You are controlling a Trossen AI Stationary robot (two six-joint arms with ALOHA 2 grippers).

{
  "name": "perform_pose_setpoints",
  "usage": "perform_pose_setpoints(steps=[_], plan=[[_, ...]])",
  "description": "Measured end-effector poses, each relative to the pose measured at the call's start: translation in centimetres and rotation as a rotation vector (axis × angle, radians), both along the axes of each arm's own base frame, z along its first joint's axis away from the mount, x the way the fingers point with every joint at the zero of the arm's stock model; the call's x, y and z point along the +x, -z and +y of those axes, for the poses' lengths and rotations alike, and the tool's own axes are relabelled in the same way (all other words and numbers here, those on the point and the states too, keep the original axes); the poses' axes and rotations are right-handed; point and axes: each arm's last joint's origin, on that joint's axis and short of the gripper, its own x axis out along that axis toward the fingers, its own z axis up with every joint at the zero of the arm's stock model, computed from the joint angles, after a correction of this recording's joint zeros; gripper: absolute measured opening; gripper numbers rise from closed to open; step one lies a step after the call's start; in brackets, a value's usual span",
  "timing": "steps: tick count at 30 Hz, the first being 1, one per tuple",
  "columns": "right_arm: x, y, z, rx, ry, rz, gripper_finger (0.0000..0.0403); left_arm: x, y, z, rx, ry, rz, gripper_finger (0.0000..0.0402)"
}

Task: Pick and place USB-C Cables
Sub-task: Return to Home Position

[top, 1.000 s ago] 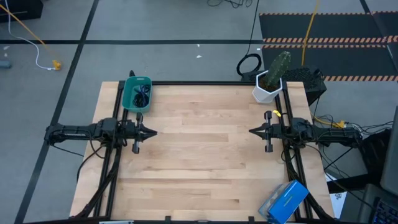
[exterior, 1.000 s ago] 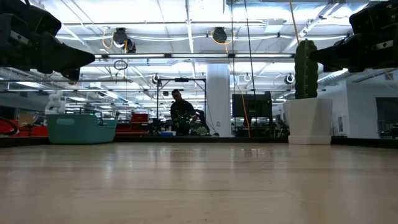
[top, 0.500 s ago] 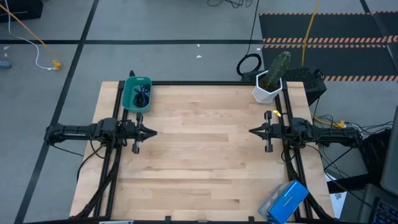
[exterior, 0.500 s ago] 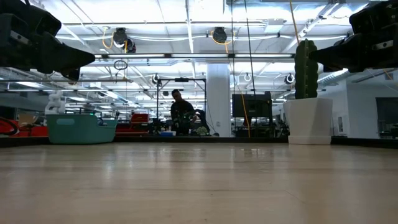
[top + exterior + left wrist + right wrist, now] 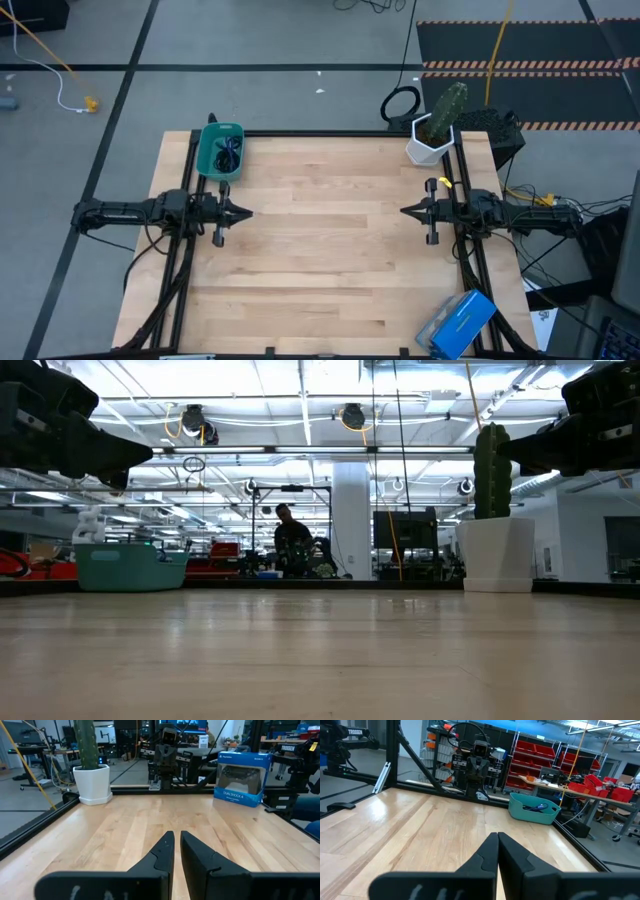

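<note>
High view: USB-C Cables (image 5: 229, 152) lie in the teal tray (image 5: 206, 160) at the far-left corner of the counter (image 5: 320, 250), long axis far-to-near. The left arm (image 5: 150, 212) is nearer, jaws together at the left edge. The right arm (image 5: 500, 215) is at the right edge, jaws together. Low view: only the tray wall shows, cables hidden. Wrist views: left shows a blue box (image 5: 241, 779) marked "SONY" and "DUALSHOCK 4"; right shows the cables inside the tray across the counter.
</note>
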Motion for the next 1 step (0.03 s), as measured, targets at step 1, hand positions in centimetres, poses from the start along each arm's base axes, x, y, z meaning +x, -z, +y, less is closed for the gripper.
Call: perform_pose_setpoints(steps=[1], plan=[[0.0,0.0,0.0,0.0,0.0,0.0,0.0,0.0,0.0,0.0,0.0,0.0,0.0,0.0035]])
